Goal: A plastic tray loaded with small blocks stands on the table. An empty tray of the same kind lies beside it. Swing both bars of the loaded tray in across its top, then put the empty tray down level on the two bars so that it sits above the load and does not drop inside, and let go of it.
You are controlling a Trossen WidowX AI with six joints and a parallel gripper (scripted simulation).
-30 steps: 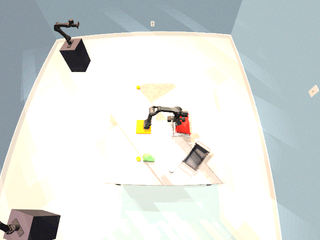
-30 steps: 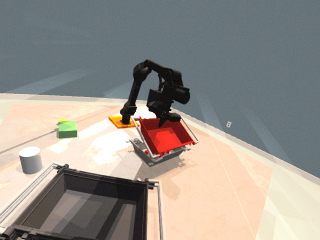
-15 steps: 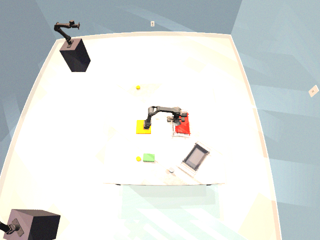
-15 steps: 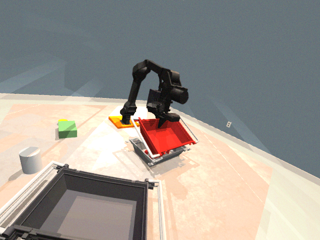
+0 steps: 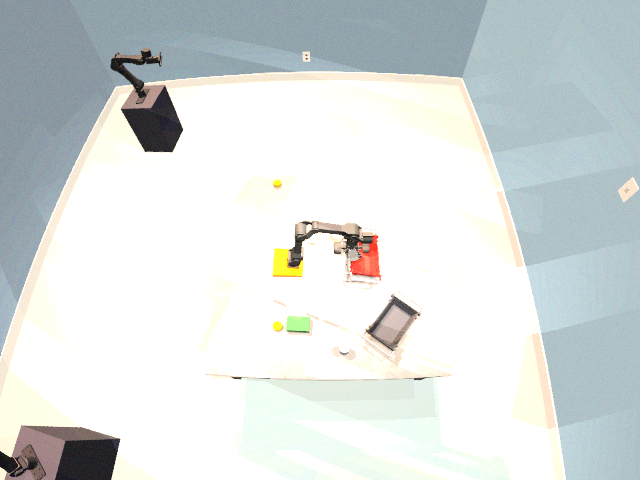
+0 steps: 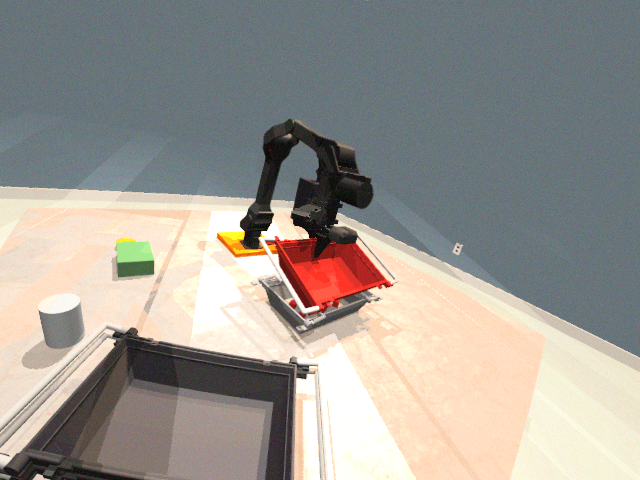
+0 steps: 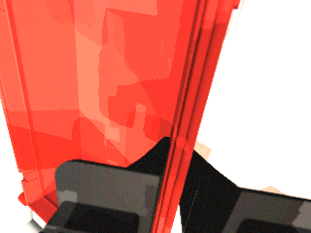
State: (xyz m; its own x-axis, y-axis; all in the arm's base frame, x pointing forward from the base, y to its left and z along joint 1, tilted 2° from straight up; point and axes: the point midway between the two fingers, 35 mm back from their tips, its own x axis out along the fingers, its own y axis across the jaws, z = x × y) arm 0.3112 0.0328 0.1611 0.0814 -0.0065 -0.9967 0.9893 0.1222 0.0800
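From above, 1 view looks down on the whole desk; 1 looks low across it; the close wrist view shares the red tray with both.

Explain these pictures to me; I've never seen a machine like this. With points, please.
The machine is one black jointed arm, standing on a yellow-orange plate [image 5: 280,263] [image 6: 227,238]. Its jaws [image 5: 356,254] [image 6: 321,250] are clamped on one wall of a red tray [image 5: 368,260] [image 6: 330,279] [image 7: 136,63], which hangs tilted over a grey tray [image 6: 338,314] with small red blocks [image 6: 293,303] in it.

One picture looks down from high above, one looks across the table from beside it, and one comes from a camera near the jaws, looking along them.

Also on the table are a black tray [image 5: 381,316] [image 6: 211,351] with pale bars, a green block [image 5: 298,323] [image 6: 134,258] and a grey cylinder [image 5: 344,349] [image 6: 62,322].
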